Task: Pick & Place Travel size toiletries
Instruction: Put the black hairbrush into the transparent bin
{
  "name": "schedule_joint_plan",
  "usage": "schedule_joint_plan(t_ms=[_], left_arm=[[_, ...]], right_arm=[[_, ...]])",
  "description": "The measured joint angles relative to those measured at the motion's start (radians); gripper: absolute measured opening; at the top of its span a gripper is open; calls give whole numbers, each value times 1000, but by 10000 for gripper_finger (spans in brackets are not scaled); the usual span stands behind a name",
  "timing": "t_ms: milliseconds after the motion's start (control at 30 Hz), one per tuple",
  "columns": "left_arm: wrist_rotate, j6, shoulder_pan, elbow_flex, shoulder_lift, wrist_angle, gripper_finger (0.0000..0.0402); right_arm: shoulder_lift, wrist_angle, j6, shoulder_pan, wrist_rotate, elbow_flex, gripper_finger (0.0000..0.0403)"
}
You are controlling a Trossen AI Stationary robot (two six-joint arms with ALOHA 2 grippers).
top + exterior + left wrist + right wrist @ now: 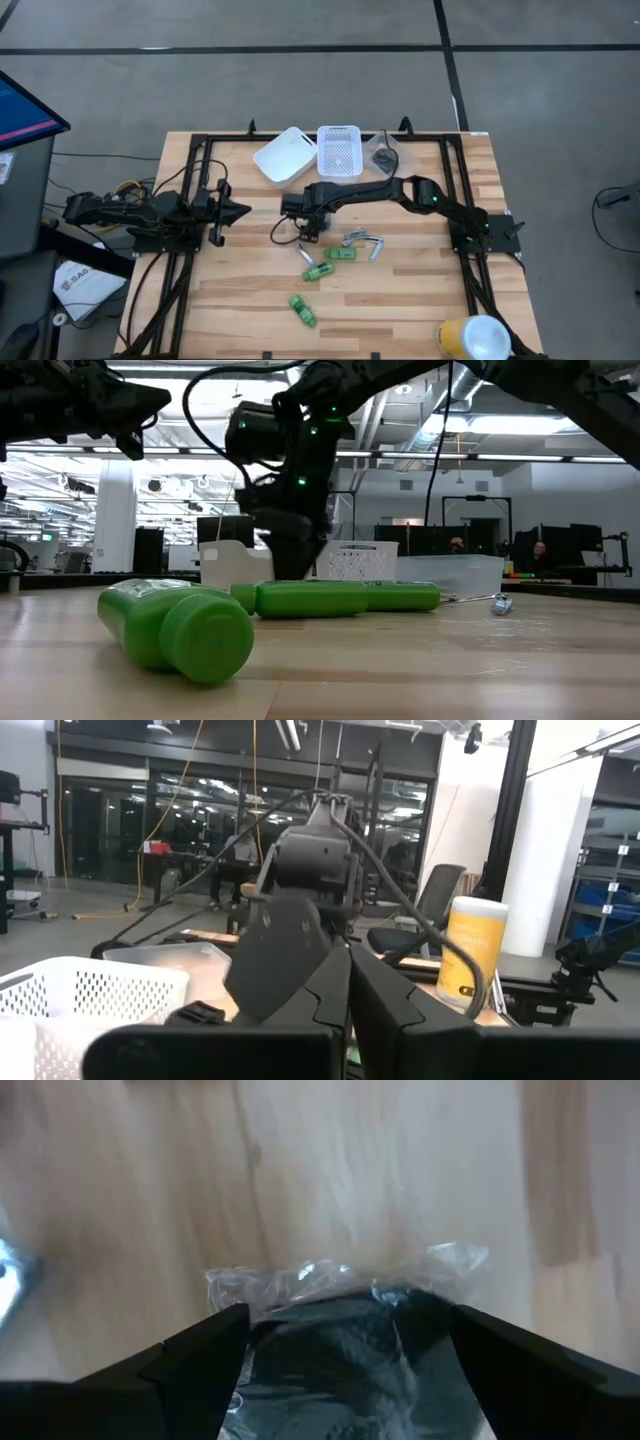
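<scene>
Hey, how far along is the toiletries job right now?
Early on. The clear tub seems to hold dark items already. The right gripper is down at a clear-wrapped dark item. Three green bottles and the silvery tubes lie loose on the table. The left gripper waits at its left side.

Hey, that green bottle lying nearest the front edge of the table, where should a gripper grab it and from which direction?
Probably mid-body, from straight above. The green bottle lies flat on the wooden table, clear of its neighbours, with its round cap facing the low camera. Fingers closing across its narrow width, square to its long axis, would suit the cylinder. The right gripper is busy with a plastic-wrapped item.
</scene>
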State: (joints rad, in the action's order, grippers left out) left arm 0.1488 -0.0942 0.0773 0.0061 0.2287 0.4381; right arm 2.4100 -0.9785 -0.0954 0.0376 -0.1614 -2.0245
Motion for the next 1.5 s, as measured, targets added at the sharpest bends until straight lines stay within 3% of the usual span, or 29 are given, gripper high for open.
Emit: schedule_joint_plan(t_ms=[233,333,467,767,900,1133,1500], left_arm=[[0,0,0,0,-7,-1,2],[0,0,0,0,-7,-1,2],[0,0,0,0,-7,-1,2],[0,0,0,0,-7,0,2],[0,0,0,0,-7,1,2],[0,0,0,0,-7,5,2],[0,0,0,0,-7,6,2]], right_arm=[[14,0,-2,0,4,-3,334],[14,-6,-2,0,6,-3,313],[15,-19,-7,5,11,-3,252],[16,-30,-10,11,38,-2,67],[13,-32,-1,11,44,-1,9],[-10,-63,22,12,81,-55,3],[-214,-100,44,100,85,-80,1]])
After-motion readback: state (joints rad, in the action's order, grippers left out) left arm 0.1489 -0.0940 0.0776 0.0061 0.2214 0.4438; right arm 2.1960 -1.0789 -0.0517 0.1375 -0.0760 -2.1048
